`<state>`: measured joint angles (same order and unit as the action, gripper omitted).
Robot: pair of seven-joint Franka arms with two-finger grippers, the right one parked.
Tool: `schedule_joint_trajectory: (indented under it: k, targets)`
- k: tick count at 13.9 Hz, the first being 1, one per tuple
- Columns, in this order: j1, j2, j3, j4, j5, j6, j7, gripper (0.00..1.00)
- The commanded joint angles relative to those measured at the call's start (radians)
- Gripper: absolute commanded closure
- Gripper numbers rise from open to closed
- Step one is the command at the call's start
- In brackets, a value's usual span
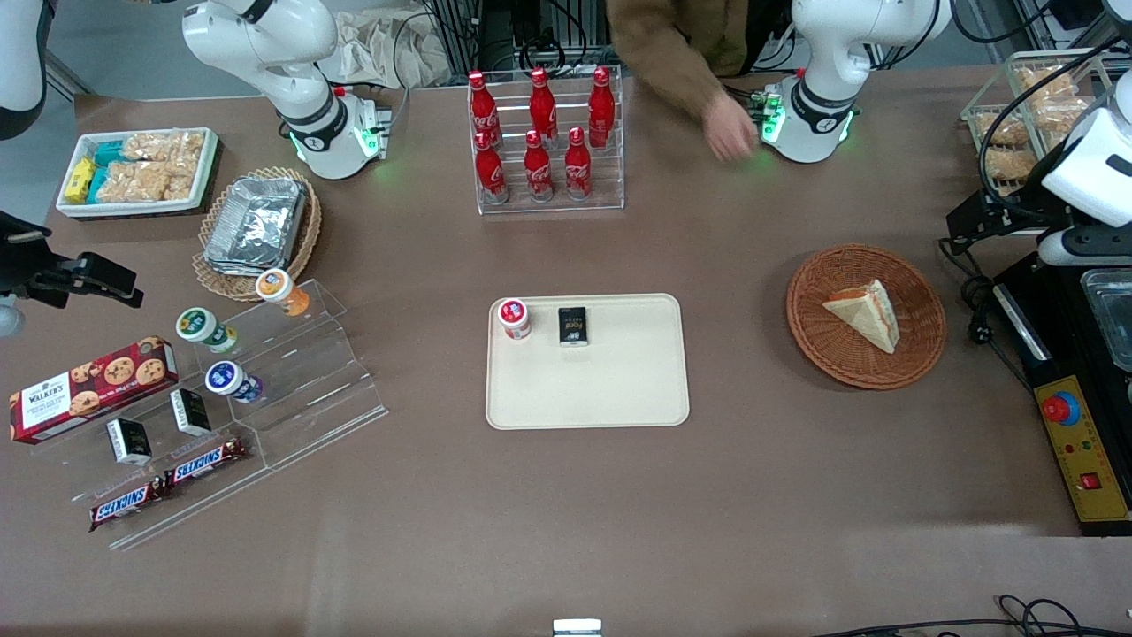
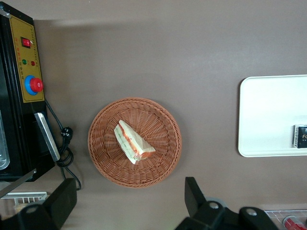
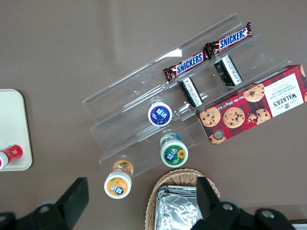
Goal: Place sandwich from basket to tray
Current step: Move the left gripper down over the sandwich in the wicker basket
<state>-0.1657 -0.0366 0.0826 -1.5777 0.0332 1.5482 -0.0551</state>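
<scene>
The opening step is judged to be in hand: nothing is held, and the sandwich (image 1: 864, 313) is seen lying flat in the basket (image 1: 920, 341), toward the working arm's end of the table (image 1: 796, 495). In the left wrist view the gripper (image 2: 130, 201) is carried high above the table, just off the rim of the basket rather than over the sandwich; its jaws are spread wide apart and empty. The next move is judged to call for the gripper to be brought over the wedge, turned so that the jaws close across the two long cut faces, and lowered inside the basket rim without catching the wicker. The tray (image 1: 610, 398) is set at mid-table, well apart from the basket, with bare table between them, so an open path is offered. On the tray a small red-lidded cup (image 1: 514, 318) and a small black packet (image 1: 573, 326) are stood along the edge farther from the front camera; the nearer part is left bare and is judged the better landing spot. A black control box (image 1: 1074, 442) with a red button is noted close to the basket, at the table's end, and a person's hand (image 1: 730, 131) is seen near the base of the working arm; both are to be kept clear of.
</scene>
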Motion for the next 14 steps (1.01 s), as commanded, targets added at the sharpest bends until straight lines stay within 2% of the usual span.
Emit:
schedule_joint_trajectory:
  k: [1, 6, 10, 12, 14]
  targets:
    - [0.006, 0.015, 0.000, 0.033, -0.010, -0.025, -0.008, 0.00]
    - [0.009, 0.012, 0.000, 0.022, 0.008, -0.082, -0.046, 0.00]
    - [0.025, -0.008, 0.008, -0.115, -0.003, -0.045, -0.437, 0.00]
    - [0.025, -0.061, 0.008, -0.270, 0.010, 0.088, -0.507, 0.00]
    - [0.023, -0.080, 0.008, -0.388, 0.016, 0.191, -0.674, 0.00]
